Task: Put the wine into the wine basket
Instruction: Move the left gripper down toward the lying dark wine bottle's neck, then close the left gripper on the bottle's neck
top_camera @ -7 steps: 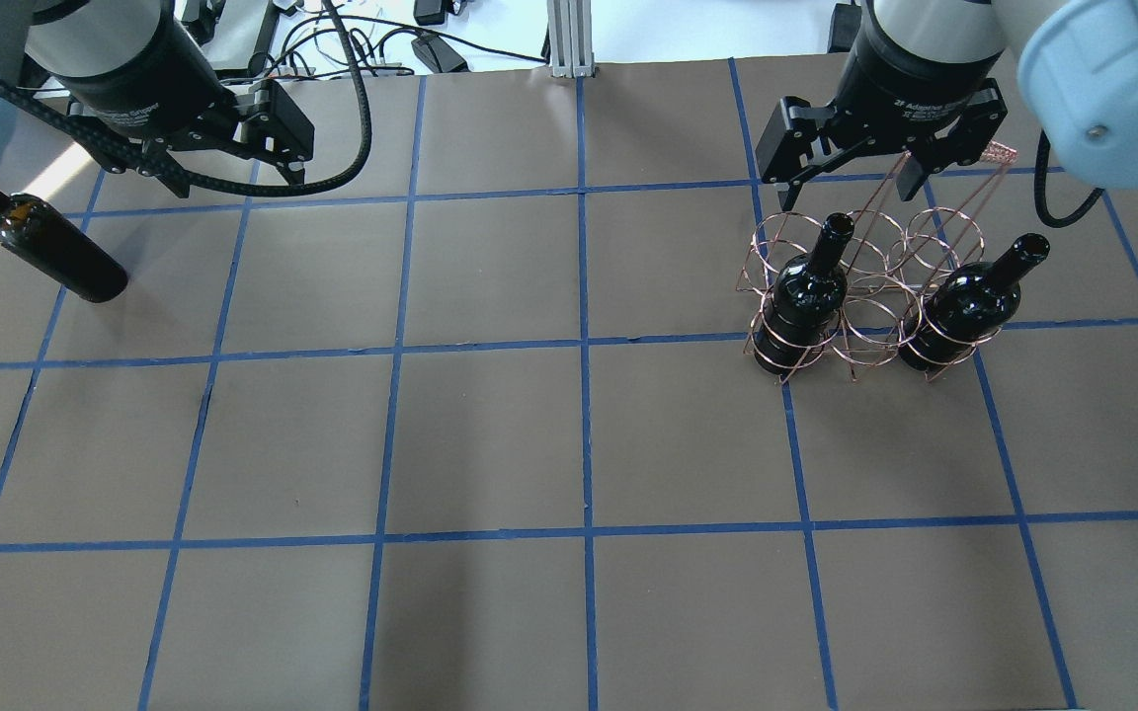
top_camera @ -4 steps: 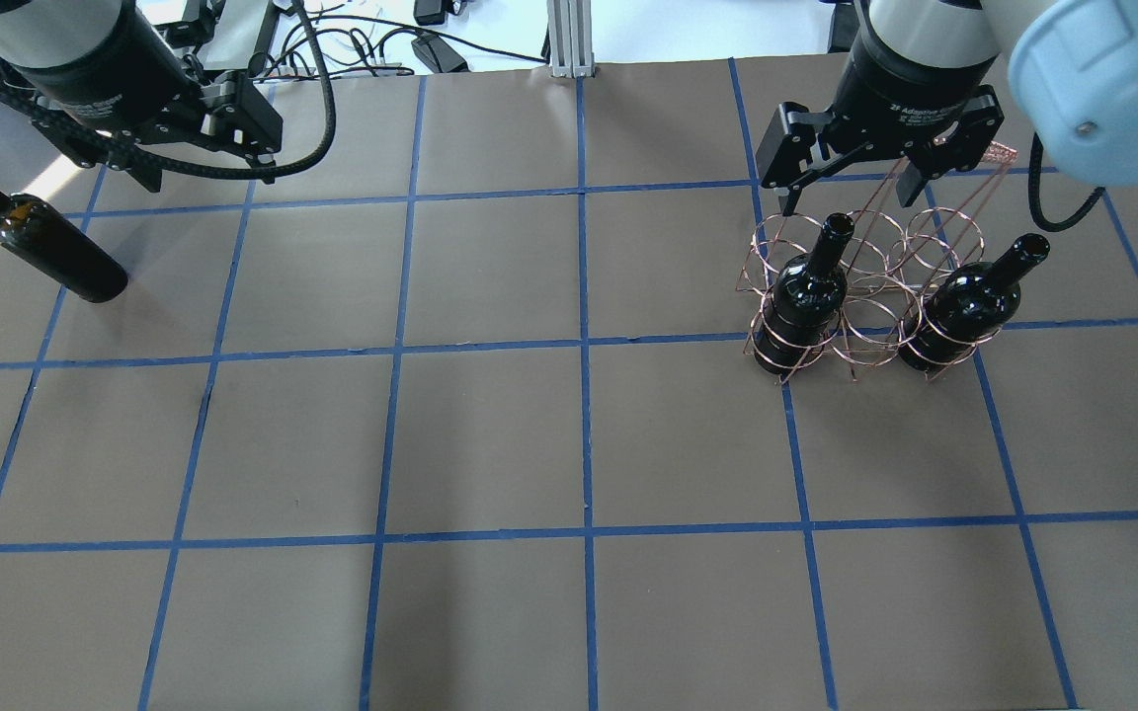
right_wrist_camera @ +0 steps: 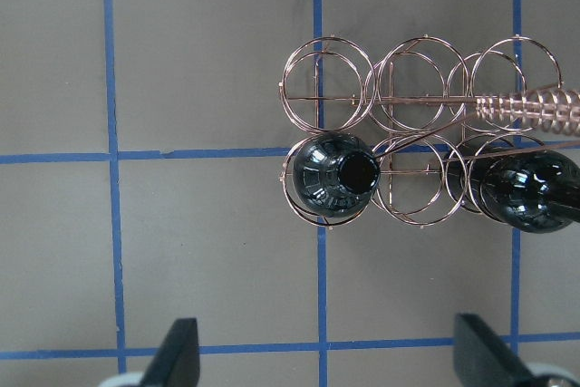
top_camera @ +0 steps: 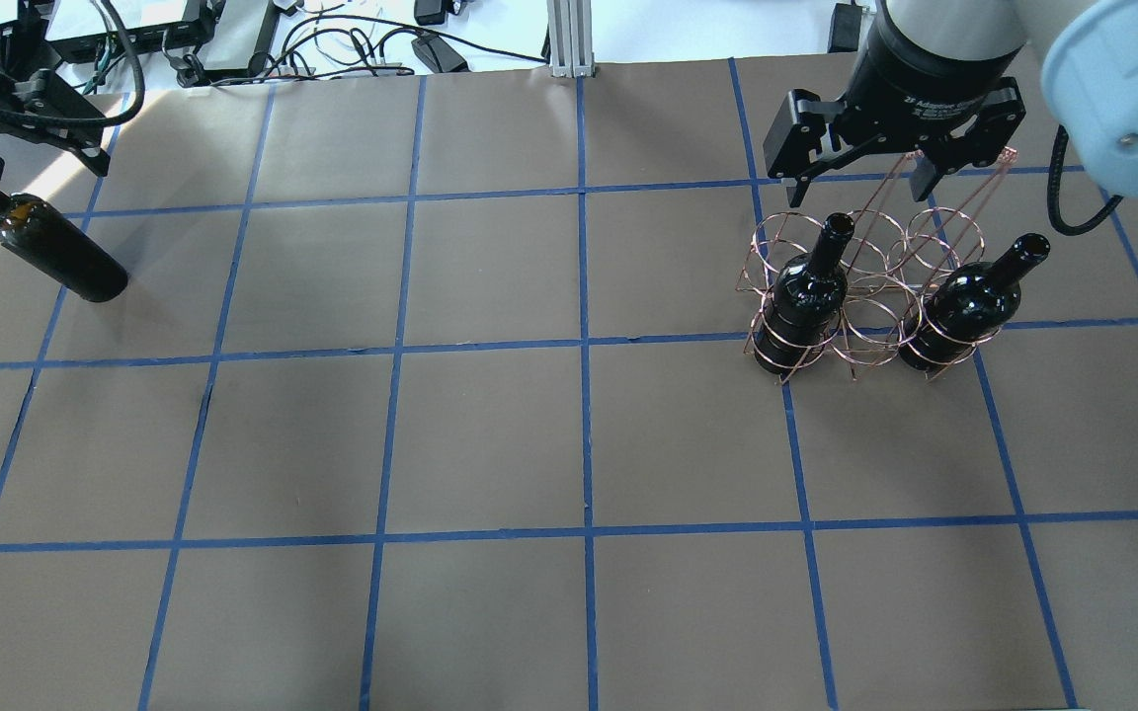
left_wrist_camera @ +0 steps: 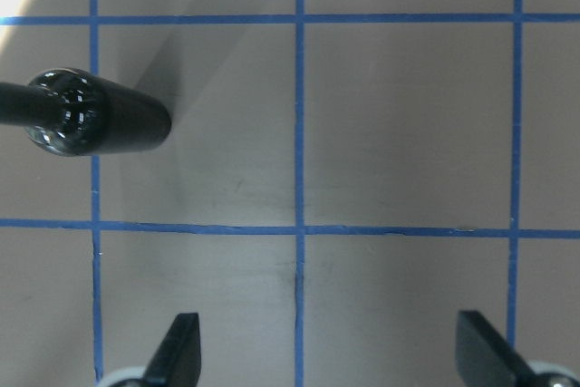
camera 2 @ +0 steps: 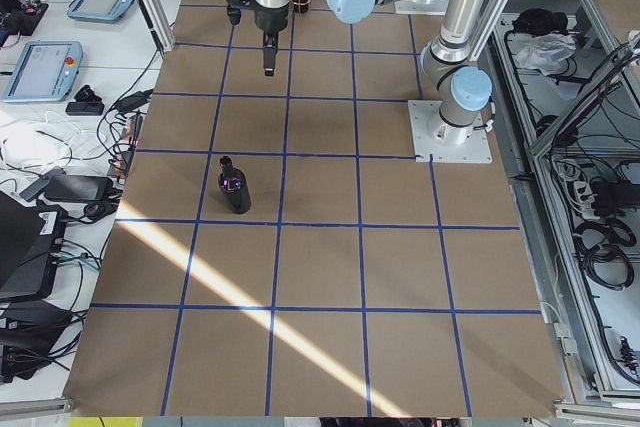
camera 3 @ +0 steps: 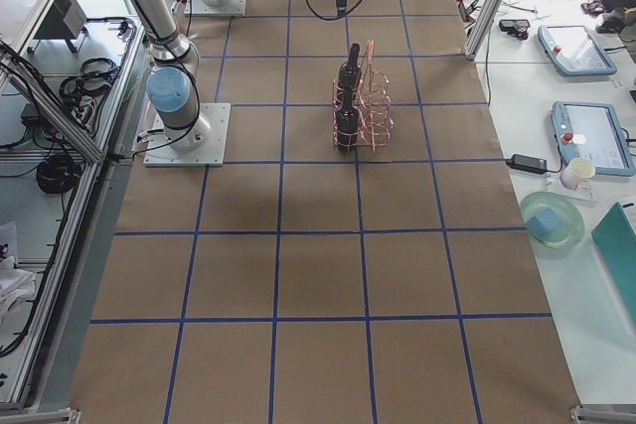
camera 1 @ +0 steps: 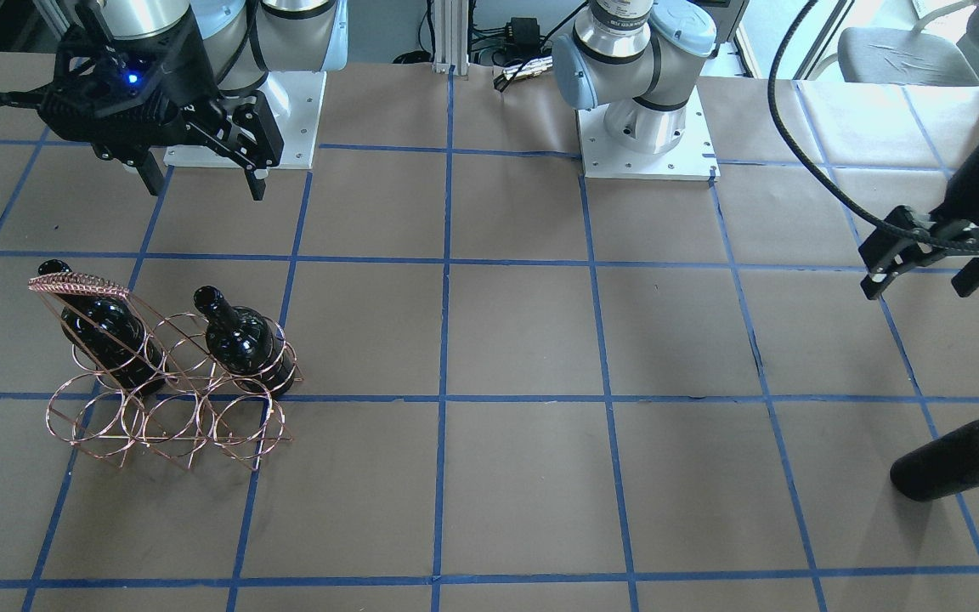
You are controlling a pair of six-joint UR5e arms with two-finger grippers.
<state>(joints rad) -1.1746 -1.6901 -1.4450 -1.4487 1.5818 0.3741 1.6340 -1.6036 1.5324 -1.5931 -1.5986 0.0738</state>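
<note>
The loose wine (top_camera: 55, 249) is seen standing on the desk (top_camera: 490, 444), well apart from the wine basket (top_camera: 860, 296), where two other bottles (top_camera: 804, 296) are held. The left tool (camera 1: 921, 283) and the right tool (top_camera: 857, 188) are spread wide and empty. The glass is likely heavy, slippery and breakable, so it is best gripped firmly by the neck.

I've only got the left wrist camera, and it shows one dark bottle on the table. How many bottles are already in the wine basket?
Observer: Two: a first bottle and a second bottle in the end rings of one row of the wine basket, the ring between them empty.
Operator: Is the right end effector holding anything?
Observer: No, the right end effector is open and holds nothing.
Operator: Is my bottle standing or lying?
Observer: The side view shows your bottle standing upright.
</note>
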